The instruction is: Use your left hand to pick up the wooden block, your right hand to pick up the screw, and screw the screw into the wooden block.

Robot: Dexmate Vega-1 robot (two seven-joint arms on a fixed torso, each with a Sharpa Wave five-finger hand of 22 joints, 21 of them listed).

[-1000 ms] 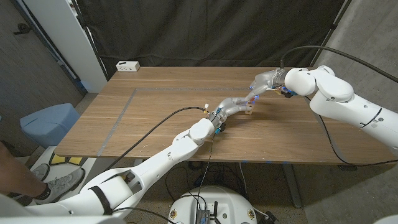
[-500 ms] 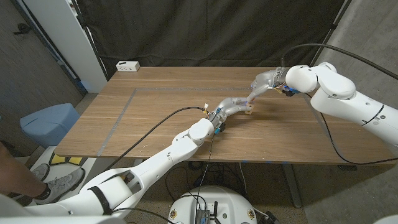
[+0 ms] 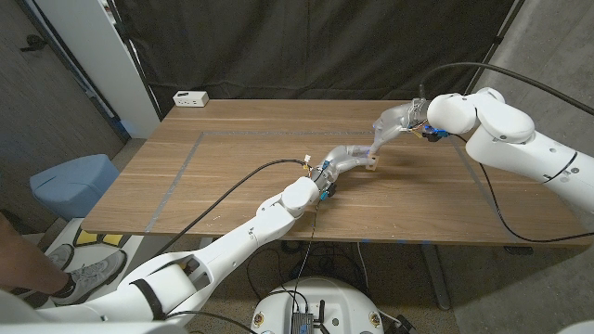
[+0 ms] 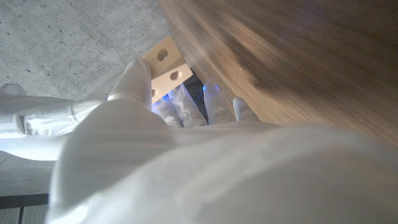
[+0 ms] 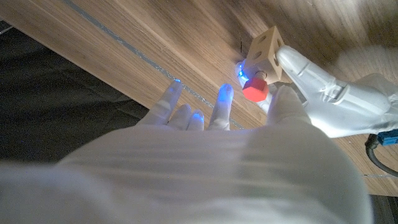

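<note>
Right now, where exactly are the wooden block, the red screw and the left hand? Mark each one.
wooden block (image 5: 266, 45): right wrist view, on its pale holed face.
red screw (image 5: 254, 89): right wrist view, on its red head, at the block.
left hand (image 3: 350, 159): head view, on the hand's back beside the block.

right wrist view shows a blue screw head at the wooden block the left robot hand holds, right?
Not quite: the screw head is red, not blue, as the right wrist view shows. It does sit at the wooden block, which the left robot hand holds.
</note>
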